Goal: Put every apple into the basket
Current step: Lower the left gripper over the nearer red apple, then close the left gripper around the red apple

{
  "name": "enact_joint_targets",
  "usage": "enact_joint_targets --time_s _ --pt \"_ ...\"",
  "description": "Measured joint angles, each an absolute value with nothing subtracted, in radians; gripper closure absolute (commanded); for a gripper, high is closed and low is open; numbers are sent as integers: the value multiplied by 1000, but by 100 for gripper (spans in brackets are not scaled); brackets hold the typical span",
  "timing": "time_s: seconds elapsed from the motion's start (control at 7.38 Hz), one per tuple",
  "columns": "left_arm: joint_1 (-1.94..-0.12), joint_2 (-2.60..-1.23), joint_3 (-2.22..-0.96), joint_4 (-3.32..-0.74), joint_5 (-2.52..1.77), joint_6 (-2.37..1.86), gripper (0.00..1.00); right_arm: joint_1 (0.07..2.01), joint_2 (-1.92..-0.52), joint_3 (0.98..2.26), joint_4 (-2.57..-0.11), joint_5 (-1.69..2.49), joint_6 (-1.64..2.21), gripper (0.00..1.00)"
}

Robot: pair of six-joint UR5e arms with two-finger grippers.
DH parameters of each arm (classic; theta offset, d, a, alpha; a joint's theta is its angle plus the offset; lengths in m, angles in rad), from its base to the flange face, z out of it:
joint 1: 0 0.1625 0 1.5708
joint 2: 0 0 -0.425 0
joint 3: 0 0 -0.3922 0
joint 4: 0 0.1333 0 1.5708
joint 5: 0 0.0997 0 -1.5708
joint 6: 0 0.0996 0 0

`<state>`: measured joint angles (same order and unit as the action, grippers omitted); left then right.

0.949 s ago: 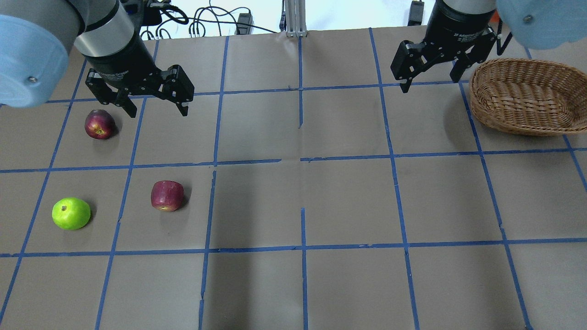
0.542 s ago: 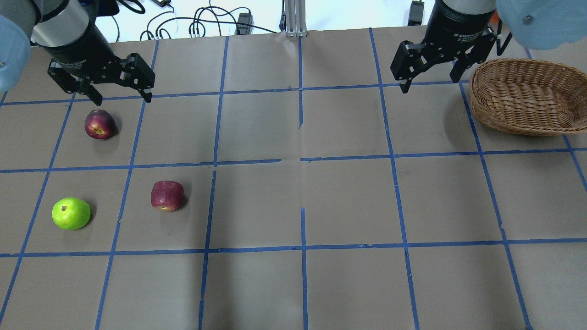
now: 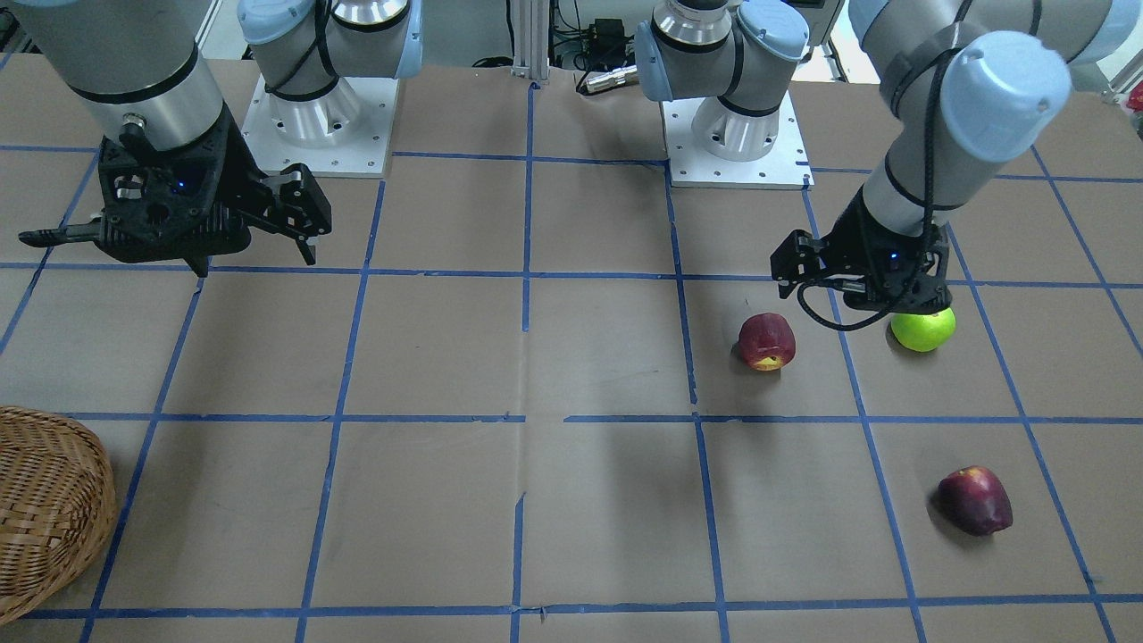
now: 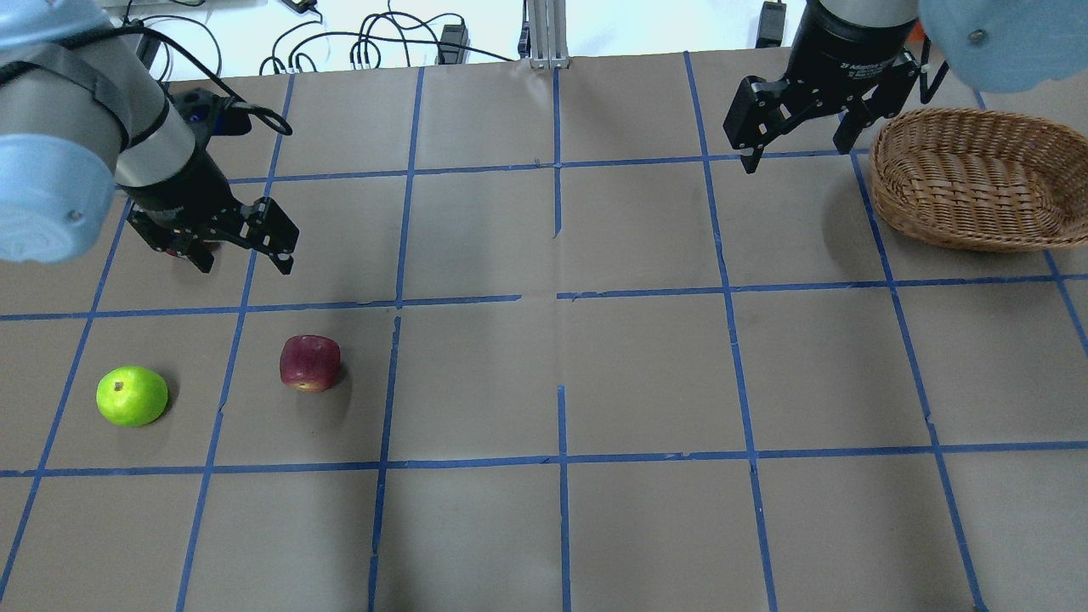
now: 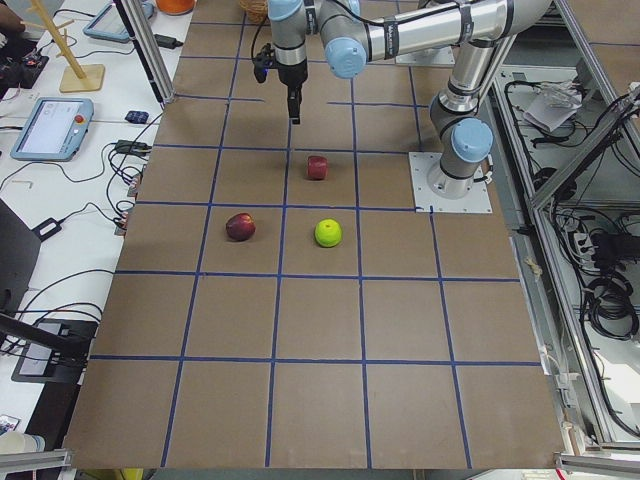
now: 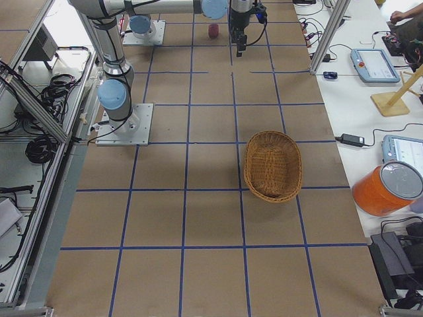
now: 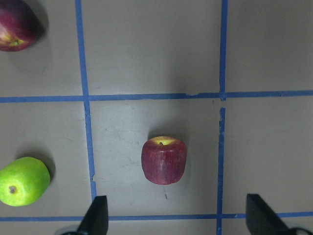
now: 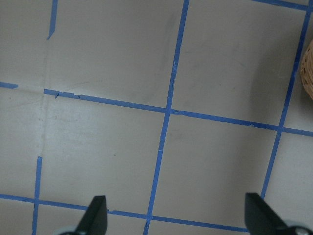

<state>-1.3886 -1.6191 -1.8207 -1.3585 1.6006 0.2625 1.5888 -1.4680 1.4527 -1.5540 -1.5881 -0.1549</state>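
Observation:
The red apple (image 4: 310, 363) with a yellow patch, the lime green apple (image 4: 132, 396) and the maroon apple (image 3: 975, 500) lie apart on the table's left side. In the overhead view my left arm hides the maroon apple. My left gripper (image 4: 246, 263) is open and empty, high above the table. Its wrist view shows the red apple (image 7: 164, 160) ahead between the fingers (image 7: 98, 215), the green apple (image 7: 22, 181) at left and the maroon apple (image 7: 14, 24) at top left. The wicker basket (image 4: 977, 178) stands empty at the back right. My right gripper (image 4: 797, 157) is open and empty just left of it.
Brown paper with a grid of blue tape lines (image 4: 561, 297) covers the table. Cables (image 4: 382, 42) lie past its far edge. The two arm bases (image 3: 312, 116) stand on white plates at the robot's side.
My left gripper has swung out to the left and then come forward, and now covers the maroon apple in the overhead view. The right arm and the apples have not moved.

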Motion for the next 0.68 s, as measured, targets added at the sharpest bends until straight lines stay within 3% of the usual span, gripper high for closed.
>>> enact_joint_targets --time_s 0.27,0.68 --pt "-1382 -1639 -1997 -1168 1603 300 0 1589 -1468 1453 -1554 -1588 -155 0" --pt "-1344 -1717 -2093 -1037 1610 308 0 1588 -1468 1452 -1555 -1589 -155 0"
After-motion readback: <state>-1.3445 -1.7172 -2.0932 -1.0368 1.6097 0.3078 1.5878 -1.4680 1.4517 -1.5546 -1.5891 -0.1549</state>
